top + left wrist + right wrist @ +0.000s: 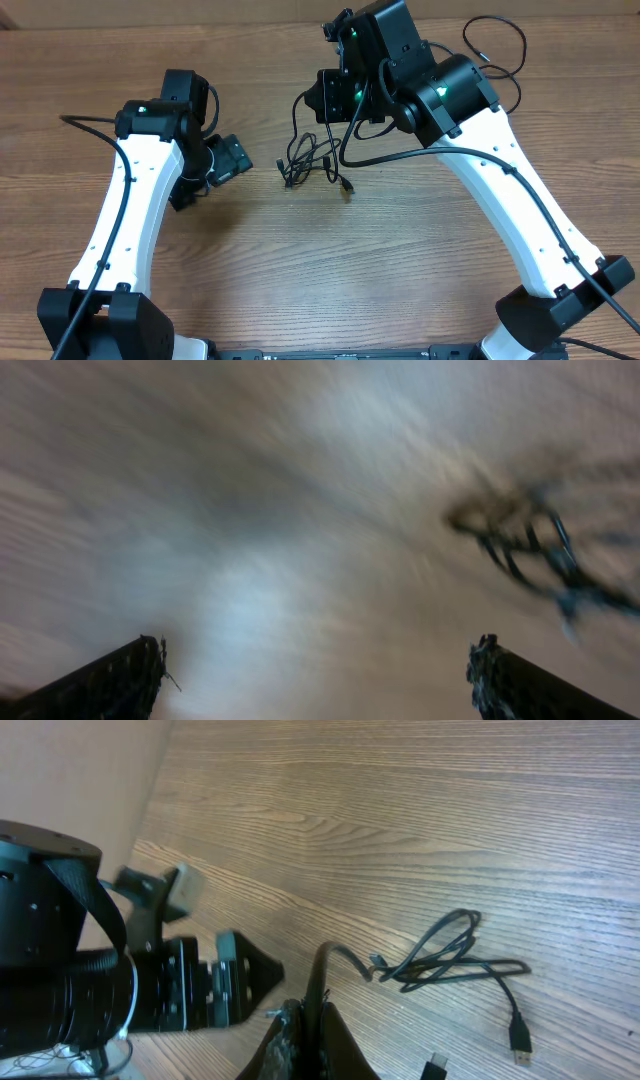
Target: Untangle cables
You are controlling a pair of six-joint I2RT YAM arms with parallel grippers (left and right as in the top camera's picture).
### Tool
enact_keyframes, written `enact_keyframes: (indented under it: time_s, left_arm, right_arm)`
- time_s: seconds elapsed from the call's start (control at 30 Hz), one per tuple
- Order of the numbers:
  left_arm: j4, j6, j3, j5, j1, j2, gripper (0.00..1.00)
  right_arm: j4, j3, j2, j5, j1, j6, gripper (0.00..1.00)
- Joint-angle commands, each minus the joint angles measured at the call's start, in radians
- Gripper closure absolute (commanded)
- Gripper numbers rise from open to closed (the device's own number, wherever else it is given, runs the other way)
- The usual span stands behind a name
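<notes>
My right gripper [305, 1020] is pinched closed on one strand of the cables [310, 160], heaped centrally on the worktop [330, 260] toward its far edge; my left gripper [320, 650] (view blurred) hangs wide open beside them.

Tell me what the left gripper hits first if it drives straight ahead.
Probably the bare table; the left gripper aims beside the cables, not at them. The wrist view is blurred, so depth is unsure.
</notes>
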Motion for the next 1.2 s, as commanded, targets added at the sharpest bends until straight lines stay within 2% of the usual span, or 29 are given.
enact_keyframes:
  time_s: [0.0,0.07,0.13,0.27,0.37,0.5,0.6,0.63,0.7,0.93,1.03,1.17]
  left_arm:
    - [-0.016,0.071,0.003,0.326,0.003,0.009,0.0]
    - [-0.012,0.257,0.003,0.504,-0.016,0.009,0.06]
    - [-0.036,0.347,0.002,0.562,-0.046,0.008,0.11]
    - [-0.045,0.325,0.0,0.412,-0.143,0.009,0.11]
    - [-0.032,0.212,0.0,0.223,-0.213,0.009,0.09]
    - [0.026,0.174,0.0,0.117,-0.267,0.012,0.03]
    - [0.093,0.177,0.0,0.108,-0.288,0.022,0.04]
    - [0.117,0.177,0.0,0.106,-0.292,0.026,0.06]
    - [0.172,0.177,0.0,0.094,-0.292,0.035,0.2]
    - [0.286,0.177,0.0,0.043,-0.292,0.085,0.27]
    - [0.291,0.177,0.0,0.043,-0.292,0.124,0.4]
    - [0.296,0.206,0.0,0.047,-0.293,0.173,0.51]
  right_arm:
    - [0.009,0.008,-0.027,-0.015,-0.003,0.008,0.96]
    - [0.011,0.008,-0.027,-0.014,-0.006,0.005,0.94]
    - [0.021,0.008,-0.027,-0.015,-0.012,0.005,0.93]
    - [0.052,0.008,-0.027,-0.016,-0.043,0.038,0.96]
    - [0.059,0.01,-0.027,-0.052,-0.085,0.092,0.96]
    - [0.08,0.01,-0.027,-0.272,-0.15,0.091,0.96]
    - [0.1,0.011,-0.027,-0.426,-0.189,0.091,0.96]
    - [0.104,0.011,-0.027,-0.467,-0.199,0.091,0.96]
    - [0.104,0.011,-0.027,-0.532,-0.217,0.091,0.96]
    - [0.154,0.011,-0.037,-0.694,-0.247,0.104,0.96]
    - [0.183,0.012,-0.061,-0.708,-0.262,0.13,0.96]
    - [0.224,0.012,-0.104,-0.706,-0.281,0.14,0.96]
